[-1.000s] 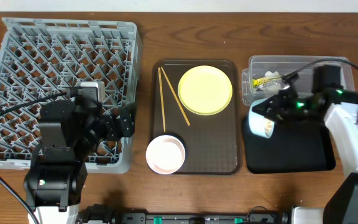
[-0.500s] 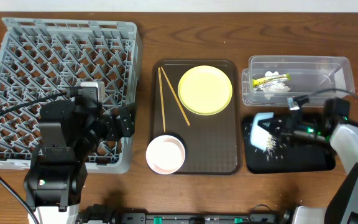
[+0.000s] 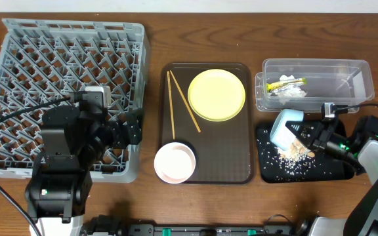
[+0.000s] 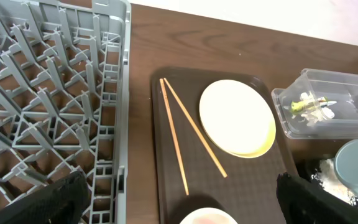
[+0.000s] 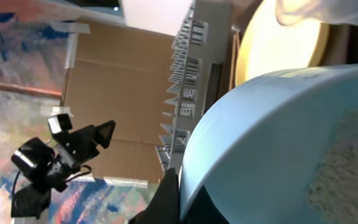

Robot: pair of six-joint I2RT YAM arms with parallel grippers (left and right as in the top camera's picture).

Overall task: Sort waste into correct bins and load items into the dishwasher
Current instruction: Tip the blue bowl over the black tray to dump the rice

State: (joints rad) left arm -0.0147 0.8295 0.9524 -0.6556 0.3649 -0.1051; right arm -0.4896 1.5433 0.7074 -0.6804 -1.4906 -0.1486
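Observation:
My right gripper [image 3: 315, 139] is shut on the rim of the light blue bowl [image 3: 285, 128], which is tipped on its side over the black tray [image 3: 333, 172]. Beige food scraps [image 3: 293, 155] lie scattered on that tray, and some cling inside the bowl [image 5: 347, 155]. The clear tub [image 3: 346, 71] holds the yellow-green wrapper [image 3: 286, 82] and the white tissue [image 3: 293, 92]. My left gripper [image 4: 185, 205] hangs open between the grey dish rack [image 3: 64, 72] and the white bowl [image 3: 174, 162]. The yellow plate [image 3: 216, 95] and the chopsticks [image 3: 174, 108] lie beyond it.
The plate, chopsticks and white bowl sit on a dark brown serving tray [image 3: 231, 154] in the middle of the wooden table. The rack's right wall [image 4: 120, 93] runs close beside that tray's left edge. My left arm's body overhangs the rack's front right part.
My right gripper has carried the light blue bowl from beside the clear tub down over the black tray and tipped it; scraps now lie on the tray. The left arm has not moved.

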